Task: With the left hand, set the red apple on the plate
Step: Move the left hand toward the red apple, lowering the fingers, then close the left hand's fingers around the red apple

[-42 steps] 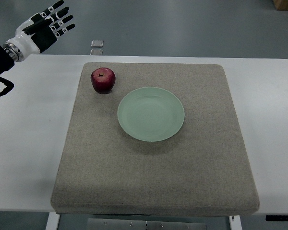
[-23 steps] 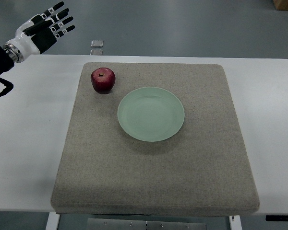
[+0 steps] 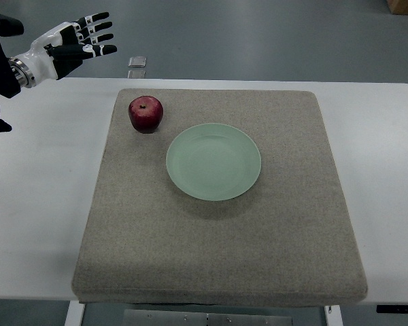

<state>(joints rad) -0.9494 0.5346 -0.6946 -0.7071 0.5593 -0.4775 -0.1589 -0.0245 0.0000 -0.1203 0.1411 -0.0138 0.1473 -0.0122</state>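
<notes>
A dark red apple [image 3: 145, 113] stands on the grey felt mat [image 3: 221, 238], near its far left corner. Just right of it and nearer to me lies a pale green plate [image 3: 213, 161], with nothing on it. My left hand [image 3: 73, 44] hovers at the upper left, beyond the table's far edge and well left of the apple. Its fingers are spread, point right and hold nothing. The right arm is out of view.
The mat lies on a white table [image 3: 41, 204]. A small clear block [image 3: 137, 62] sits just past the table's far edge, above the apple. A brown box corner [image 3: 402, 5] shows at the top right.
My left hand has swung its fingers from pointing up-right to pointing right and shifted slightly toward the apple. Apple and plate have not moved.
</notes>
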